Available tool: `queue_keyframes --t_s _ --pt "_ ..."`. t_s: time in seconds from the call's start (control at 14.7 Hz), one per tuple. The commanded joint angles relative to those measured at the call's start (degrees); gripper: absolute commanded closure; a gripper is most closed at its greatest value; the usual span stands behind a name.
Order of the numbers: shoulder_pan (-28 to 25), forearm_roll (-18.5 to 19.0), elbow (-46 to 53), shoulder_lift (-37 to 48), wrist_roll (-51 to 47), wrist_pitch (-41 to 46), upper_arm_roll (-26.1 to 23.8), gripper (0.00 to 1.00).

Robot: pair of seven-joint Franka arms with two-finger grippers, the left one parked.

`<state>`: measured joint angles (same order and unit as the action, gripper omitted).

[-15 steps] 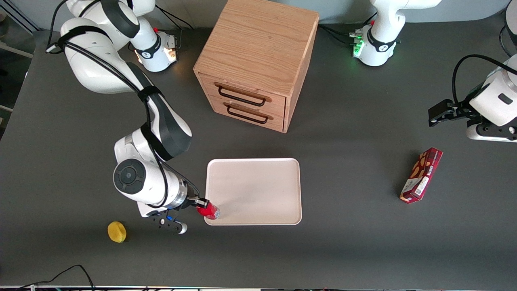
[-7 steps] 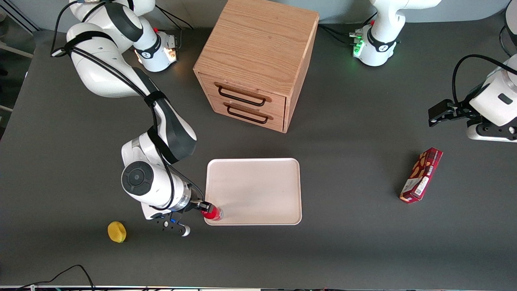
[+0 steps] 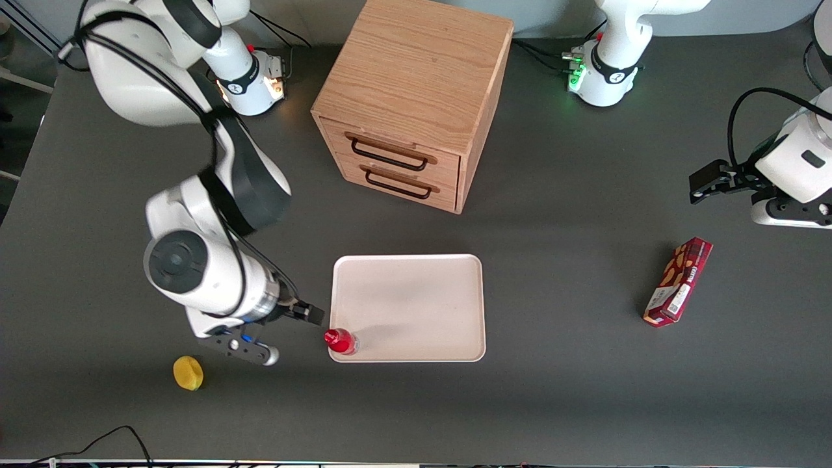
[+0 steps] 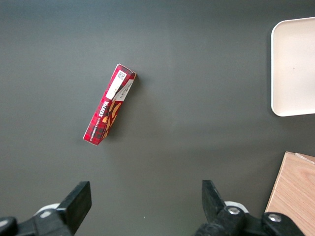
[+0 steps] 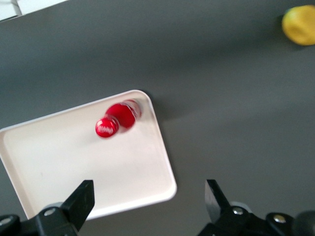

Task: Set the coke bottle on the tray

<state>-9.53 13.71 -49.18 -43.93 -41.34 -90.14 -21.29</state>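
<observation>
Front view: you will find the small slim red coke bottle with its red cap (image 3: 340, 340) standing upright on the large flat pale cream-pink tray with rounded corners and a low rim (image 3: 416, 305). It sits in the tray's corner nearest the camera, at the working arm's end. The right arm's black two-finger gripper (image 3: 311, 314) hangs above the dark grey table (image 3: 552, 260), just beside that tray corner and clear of the bottle. Note that nothing is between its fingers. A small yellow rounded object (image 3: 188, 373) lies on the table toward the working arm's end, nearer the camera than the gripper. The light oak two-drawer cabinet with dark handles (image 3: 416, 97) stands farther from the camera than the tray, and apart from it. A dark red rectangular snack box (image 3: 678, 281) lies flat toward the parked arm's end, well apart from the tray.

Right wrist view: you are looking down on the bottle (image 5: 118, 118), which stands in a rounded corner of the tray (image 5: 74, 162), inside the rim. The two dark fingers (image 5: 78, 204) are spread wide with empty space between them; they hold nothing. The yellow object (image 5: 299, 25) shows on the bare table, well apart from the tray.

Left wrist view: you see the snack box (image 4: 109, 109) lying flat on the table, one end of the tray (image 4: 295, 64), and an edge of the oak cabinet (image 4: 294, 196).
</observation>
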Motion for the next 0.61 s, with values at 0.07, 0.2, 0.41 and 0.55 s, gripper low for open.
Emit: queue_keyframes --t_s 0.07,0.2,0.41,0.55 --pt "3.64 0.53 -2.24 11.39 7.94 14.25 -0.77 0.00" --pt "5.13 -0.26 -3.29 16.13 8.55 19.28 -0.69 0.00" --pt "6.46 -7.27 -10.20 25.70 17.75 21.50 5.95 0.00" --pt "6.19 -13.94 -19.50 33.60 24.09 20.54 14.22 0.00"
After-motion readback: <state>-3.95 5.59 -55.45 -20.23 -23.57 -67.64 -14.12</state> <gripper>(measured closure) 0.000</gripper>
